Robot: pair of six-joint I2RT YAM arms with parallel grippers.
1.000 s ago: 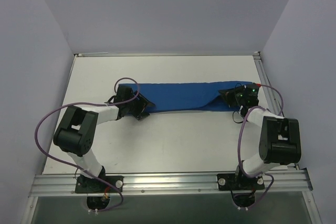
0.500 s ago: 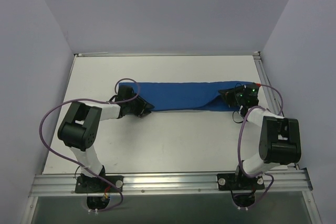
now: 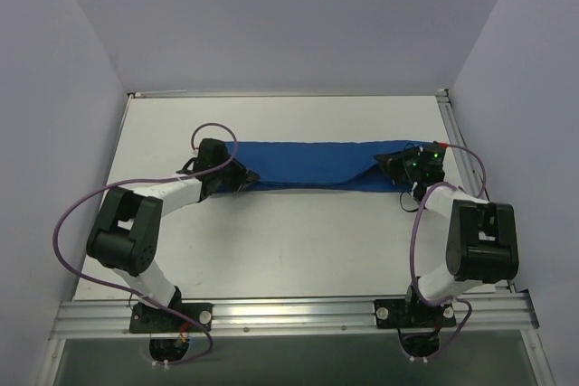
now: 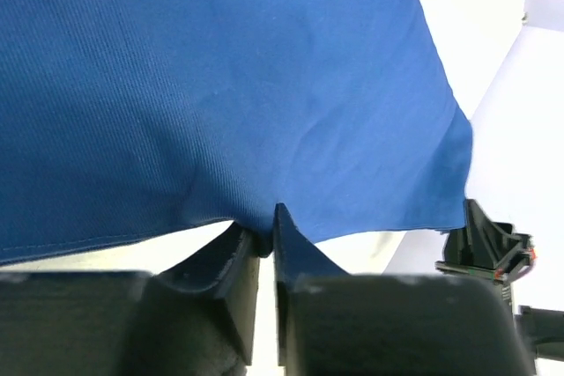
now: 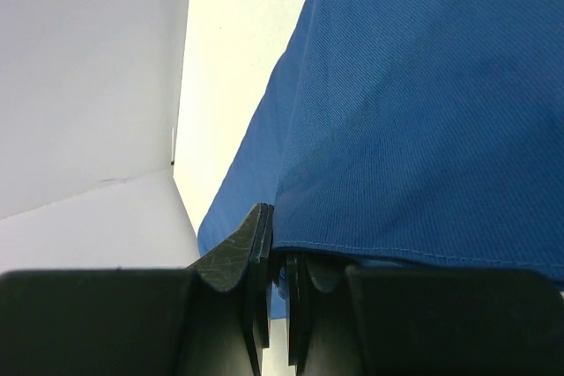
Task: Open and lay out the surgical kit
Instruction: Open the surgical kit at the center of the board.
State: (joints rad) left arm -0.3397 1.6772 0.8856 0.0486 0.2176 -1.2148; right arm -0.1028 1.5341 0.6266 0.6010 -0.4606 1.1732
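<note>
Top external shows the surgical kit [image 3: 317, 164] stretched as a blue band across the far counter [image 3: 289, 250]. Its left end has hardly moved since a second ago, so unfolding is judged barely begun. Its near hem is clamped at the left end by the left gripper [image 3: 237, 176] and at the right end by the right gripper [image 3: 391, 167].

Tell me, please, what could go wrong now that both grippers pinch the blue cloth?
1. The left gripper and right gripper each pinch only the hem of the blue cloth; pulling apart harder may slip it free.
2. A fold shows near the cloth's right end, so it may land creased on the table.
</note>
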